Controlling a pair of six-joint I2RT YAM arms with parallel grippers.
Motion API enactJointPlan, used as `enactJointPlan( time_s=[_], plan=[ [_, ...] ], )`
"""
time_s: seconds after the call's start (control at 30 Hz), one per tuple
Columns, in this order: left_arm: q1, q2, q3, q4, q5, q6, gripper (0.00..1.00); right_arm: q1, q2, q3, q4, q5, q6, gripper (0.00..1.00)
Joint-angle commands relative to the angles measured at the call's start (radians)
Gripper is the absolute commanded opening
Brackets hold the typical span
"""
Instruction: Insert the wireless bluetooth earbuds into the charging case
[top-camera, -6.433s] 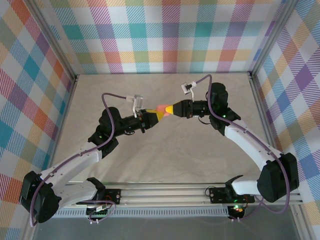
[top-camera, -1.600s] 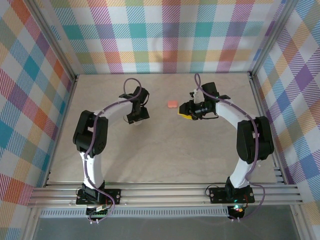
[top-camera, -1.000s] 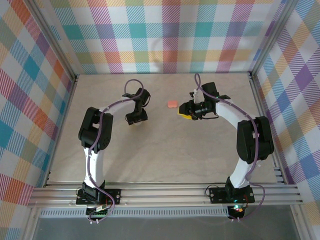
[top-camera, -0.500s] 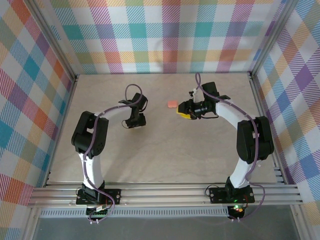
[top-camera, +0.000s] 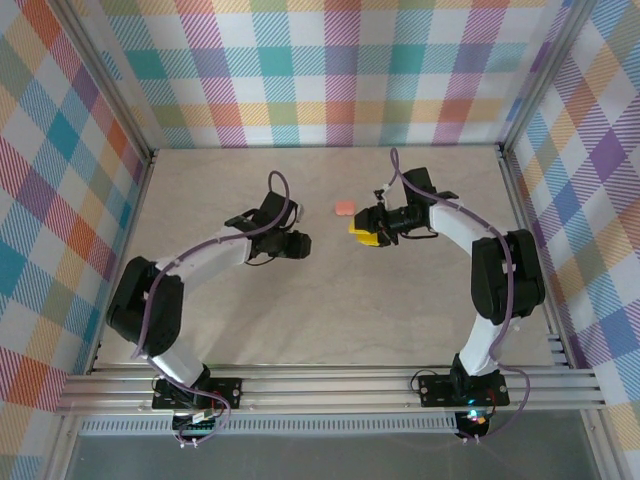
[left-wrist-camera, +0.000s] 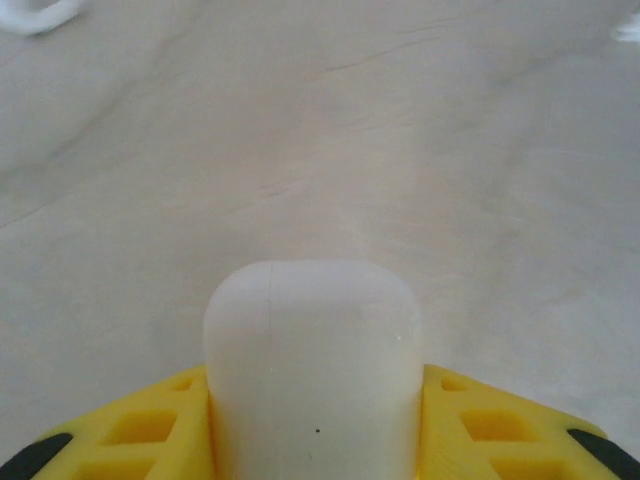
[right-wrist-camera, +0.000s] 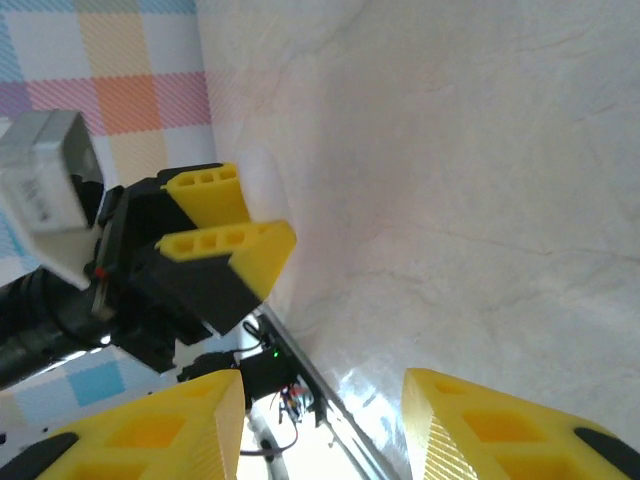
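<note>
While clenching the white charging case in the left tool, hold it level over the desk — looks shut, with a faint seam near its top, so no loading an earbud yet. Over to the right tool: partly open, gripping nothing, pointed across at the left one from nearby. Spot the salmon-pink piece lying on the desk just beyond the gap between the two, apart from both; too small from above to call case or earbud. Cannot place the earbuds for certain: just a blurred white scrap at the far left corner of the left wrist view and a second white scrap at the far right, possibly two of them. Judging the step in hand as getting that lid open, so: squeeze the body only, below the seam, leaving the lid free to swing; bring the right tool in square to the lid edge; pry gently, to avoid squirting smooth rounded plastic out of hard pads. Watch the clearance too: no dragging the case along the desk mid-pry. Then present the case mouth up and steady before going after anything tiny.
</note>
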Motion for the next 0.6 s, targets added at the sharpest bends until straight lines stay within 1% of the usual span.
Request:
enactJointPlan(
  time_s=[0.0,0.17,0.27,0.33,0.43,0.57],
  plan=[
    [-0.034,-0.085,-0.028,0.075,0.12,0.105,0.22,0.01,-0.049,0.063,-0.137,-0.087,-0.073,0.47],
    [-0.063,-0.193,-0.082,0.177,0.209,0.163,0.21,0.018,-0.122,0.04,-0.115,-0.123,-0.019,0.46],
    [-0.065,-0.247,-0.121,0.228,0.282,0.213,0.23,0.033,-0.17,0.044,-0.133,-0.103,-0.016,0.46],
    [-0.065,-0.275,-0.132,0.23,0.312,0.252,0.23,0.042,-0.201,0.044,-0.133,-0.091,-0.003,0.46],
    [-0.073,-0.316,-0.14,0.204,0.322,0.311,0.23,0.063,-0.236,0.057,-0.148,-0.058,0.004,0.46],
    [-0.082,-0.384,-0.162,0.193,0.3,0.358,0.22,0.114,-0.254,0.109,-0.228,0.044,-0.037,0.46]
  ],
)
